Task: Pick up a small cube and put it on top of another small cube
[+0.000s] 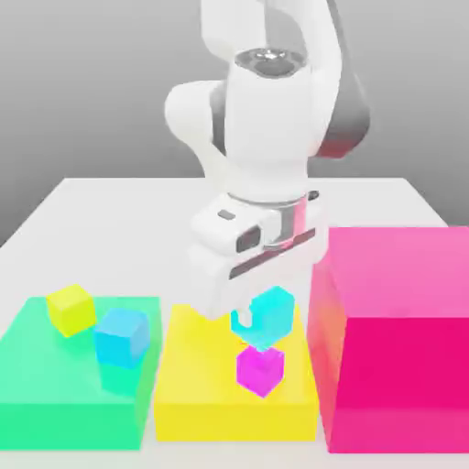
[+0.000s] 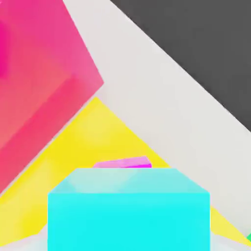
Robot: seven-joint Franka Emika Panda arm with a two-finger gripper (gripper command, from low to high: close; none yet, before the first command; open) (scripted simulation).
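Evidently the first half of the task was done: the turquoise-cyan cube [image 1: 267, 317] was held in the two-finger gripper [image 2: 128, 245], whose jaws were closed on its sides, parted only by the cube's own width. It was carried over the low yellow block [image 1: 236, 420], between the green block [image 1: 70, 423] at the exterior view's left and the big pink block [image 1: 407, 383] at the exterior view's right. The small magenta cube [image 1: 260, 370], the intended support, was seen on the yellow block, just below the held cube in the exterior view and partly hidden behind it in the hand view. Whether the two cubes touched could not be told, and no release had been made, so the stack could not be counted as finished. Left to be done, as judged from this arrangement, were a final centring over the magenta cube, a gentle lowering, the opening of the jaws and a straight withdrawal upward. Care was called for, since the lower cube could be nudged askew by an off-centre contact. The small yellow cube [image 1: 71, 310] and the sky-blue cube [image 1: 122, 338] were seen on the green block, not needed for the stack.
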